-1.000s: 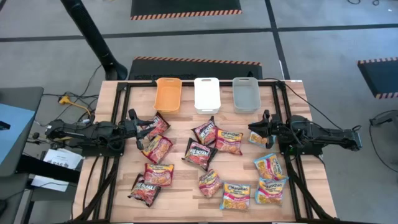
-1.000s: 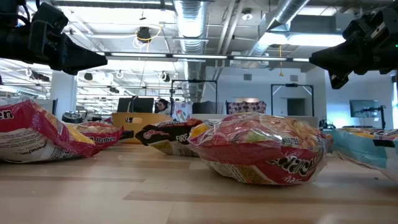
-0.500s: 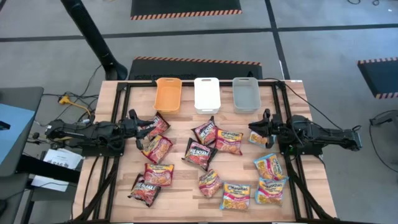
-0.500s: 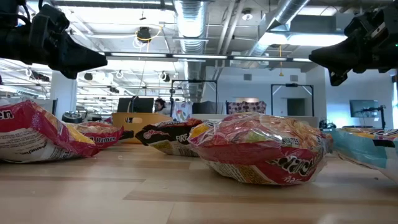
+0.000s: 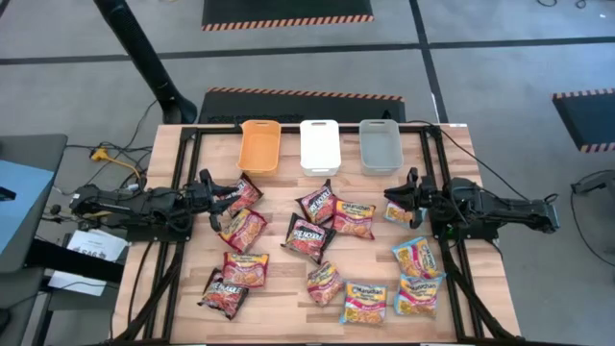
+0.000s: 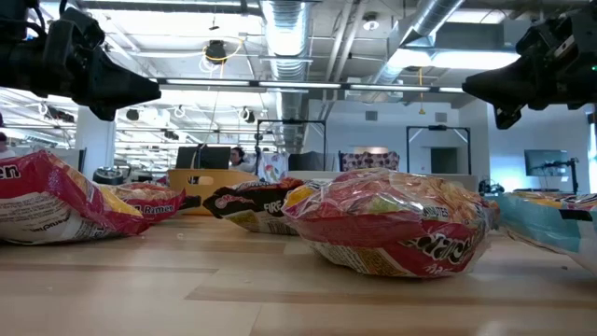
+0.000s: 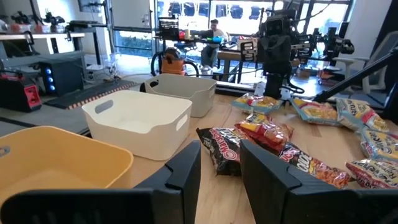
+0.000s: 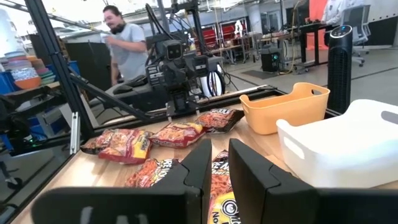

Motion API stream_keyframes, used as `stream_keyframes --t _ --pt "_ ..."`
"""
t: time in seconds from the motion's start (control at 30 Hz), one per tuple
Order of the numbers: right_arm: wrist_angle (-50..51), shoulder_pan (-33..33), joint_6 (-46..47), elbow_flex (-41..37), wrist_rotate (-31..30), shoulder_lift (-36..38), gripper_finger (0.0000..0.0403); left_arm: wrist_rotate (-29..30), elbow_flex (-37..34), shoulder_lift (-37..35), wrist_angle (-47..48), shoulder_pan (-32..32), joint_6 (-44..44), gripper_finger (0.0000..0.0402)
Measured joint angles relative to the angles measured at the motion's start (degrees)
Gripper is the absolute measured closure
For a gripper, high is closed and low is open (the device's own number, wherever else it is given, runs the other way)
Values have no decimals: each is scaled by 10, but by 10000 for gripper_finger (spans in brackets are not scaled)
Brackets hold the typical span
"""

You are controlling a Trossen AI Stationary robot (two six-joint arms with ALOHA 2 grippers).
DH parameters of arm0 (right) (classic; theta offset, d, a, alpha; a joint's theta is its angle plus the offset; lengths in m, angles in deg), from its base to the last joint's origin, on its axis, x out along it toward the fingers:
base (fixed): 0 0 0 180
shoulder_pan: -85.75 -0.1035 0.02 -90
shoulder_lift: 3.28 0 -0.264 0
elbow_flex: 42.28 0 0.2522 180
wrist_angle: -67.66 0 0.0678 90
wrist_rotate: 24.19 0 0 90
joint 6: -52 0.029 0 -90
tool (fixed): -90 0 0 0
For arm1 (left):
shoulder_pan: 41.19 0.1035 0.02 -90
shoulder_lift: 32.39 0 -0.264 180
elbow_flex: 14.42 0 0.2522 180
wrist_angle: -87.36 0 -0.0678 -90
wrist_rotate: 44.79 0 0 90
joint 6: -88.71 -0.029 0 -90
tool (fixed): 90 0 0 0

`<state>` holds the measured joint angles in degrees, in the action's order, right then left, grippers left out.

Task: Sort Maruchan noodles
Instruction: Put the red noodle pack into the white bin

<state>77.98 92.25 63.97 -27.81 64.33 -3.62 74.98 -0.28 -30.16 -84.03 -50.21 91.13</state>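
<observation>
1. High view: we find the left gripper (image 5: 213, 195) hovering at the table's left side, over the edge of a dark red packet (image 5: 238, 195). Its own wrist view shows the fingers (image 7: 186, 175) parted by a narrow gap with nothing between them.
2. The right gripper (image 5: 396, 198) hangs at the right side, just beside a yellow-and-blue packet (image 5: 398, 213). Its fingers (image 8: 200, 163) also stand slightly apart and empty.
3. Change over the last second: none that we can detect. Both arms hold the same poses and no packet has shifted.
4. The Maruchan noodles (image 5: 309, 238) all lie loose on the wooden table (image 5: 279, 312): red and dark ones to the left and middle, yellow-and-blue ones mostly at right.
5. The orange bin (image 5: 259, 146), white bin (image 5: 319, 145) and grey bin (image 5: 379, 144) sit in a row at the far edge, and we see no packet in any of them.
6. We judge sorting has not begun. The stillness suggests a pause before a first pick.
7. Next move, in our view: each gripper must drop onto its nearest packet. Crinkly flat wrappers may slip.
</observation>
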Motion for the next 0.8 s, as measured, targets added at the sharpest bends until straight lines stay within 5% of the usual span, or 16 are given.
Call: stream_keyframes --t 0.27,0.53,0.8 --pt "0 0 1 0 -16 0 310 0 0 0 0 0 0 299" --pt "-13 0 0 0 -59 0 245 0 0 0 0 0 11 299" --pt "-172 0 -77 0 -66 0 174 0 0 0 0 0 7 299"
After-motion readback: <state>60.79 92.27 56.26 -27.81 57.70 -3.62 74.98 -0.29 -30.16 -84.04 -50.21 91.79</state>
